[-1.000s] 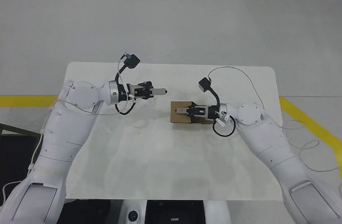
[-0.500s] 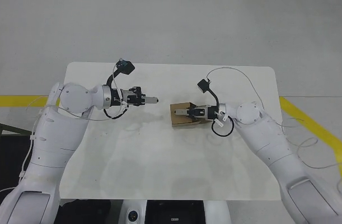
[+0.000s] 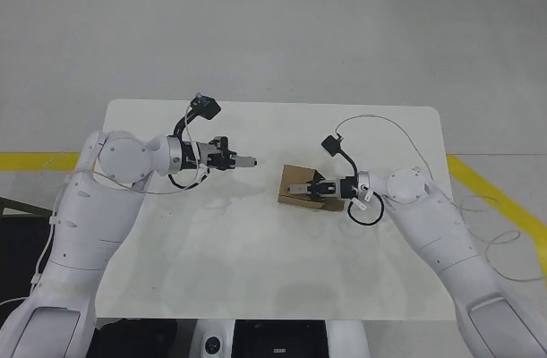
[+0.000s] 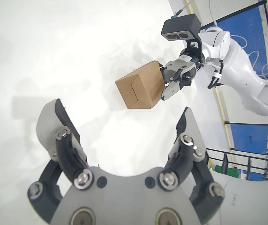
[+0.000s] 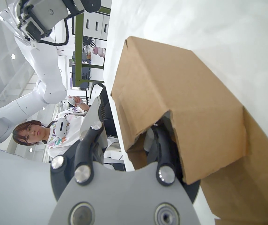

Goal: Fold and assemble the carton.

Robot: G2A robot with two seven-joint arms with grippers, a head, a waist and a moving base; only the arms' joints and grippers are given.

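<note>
A small brown carton [image 3: 301,175] sits right of the table's middle. In the left wrist view the carton [image 4: 137,87] turns a closed end of folded flaps toward my left gripper. Its other end faces my right gripper [image 3: 296,190], which is part open around a side wall of the carton [image 5: 171,83]: one finger [image 5: 158,136] reaches inside the open end, the other finger [image 5: 98,111] lies outside. That right gripper [image 4: 167,81] also appears beyond the carton in the left wrist view. My left gripper [image 3: 252,163] hovers left of the carton, apart from it, and is open [image 4: 122,118] with nothing between its fingers.
The white table [image 3: 255,259] has bare surface around the carton and toward its front edge. A thin cable [image 3: 380,121] loops over the table's far right part, behind my right arm.
My left gripper drew back to the left, away from the carton, and a little nearer the front. My right gripper shifted the carton slightly right and toward the front.
</note>
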